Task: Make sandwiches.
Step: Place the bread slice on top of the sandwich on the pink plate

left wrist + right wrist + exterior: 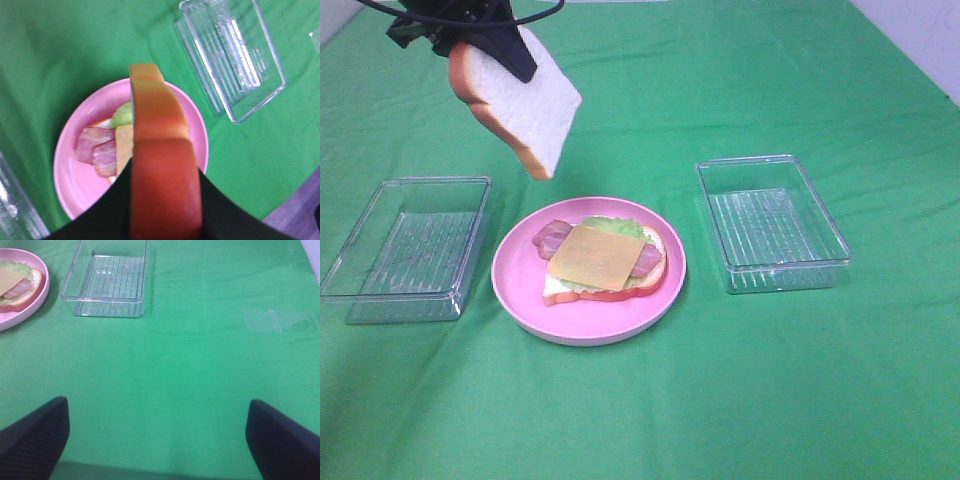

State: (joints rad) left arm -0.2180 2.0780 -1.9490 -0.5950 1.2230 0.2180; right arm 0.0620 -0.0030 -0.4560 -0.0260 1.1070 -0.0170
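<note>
The sandwich you are building lies open-faced on the round pink plate, which sits on the green-covered desk about midway between two clear plastic trays. From the bottom up you can see a bread slice with an orange-brown crust, a pale-green lettuce leaf, reddish-pink bacon strips poking out at both sides, and a yellow cheese square on top.

Going from the left of the high view: the left tray stands on the cloth, just beside the plate. Above and behind it, your left gripper hangs in the air with its fingers clenched on the top bread slice, which tilts down toward the plate without touching anything below. In the left wrist view you look along the slice's crust edge, pinched between the dark fingers, with the plate and part of the filling underneath it.

To the right of the plate stands the right tray, a little apart from the plate's rim.

Your right gripper shows only in its own wrist view: its fingers are spread wide over bare cloth, released and holding nothing, well apart from the tray and plate.
</note>
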